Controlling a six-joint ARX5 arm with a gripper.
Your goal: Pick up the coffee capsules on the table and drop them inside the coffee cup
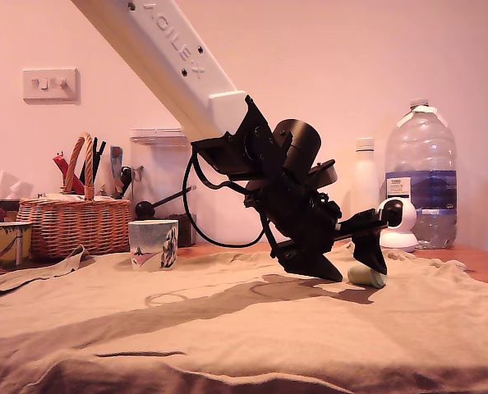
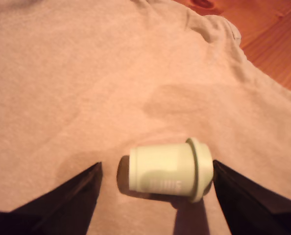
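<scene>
Beige cloth (image 1: 227, 328) drapes the surface, with the coffee cup (image 1: 154, 245) standing on it. Well away from that cup, the gripper (image 2: 157, 182) has its jaws spread wide around a pale green capsule (image 2: 169, 169) lying on its side, one jaw at its rim.

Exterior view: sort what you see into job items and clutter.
Job: pale green capsule lying on its side between the open gripper fingers; coffee cup.

Clutter: wicker basket, water bottle, white camera, patterned mug, clear canister.

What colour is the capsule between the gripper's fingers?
Pale sage green capsule; the wrist view shows it best.
</scene>
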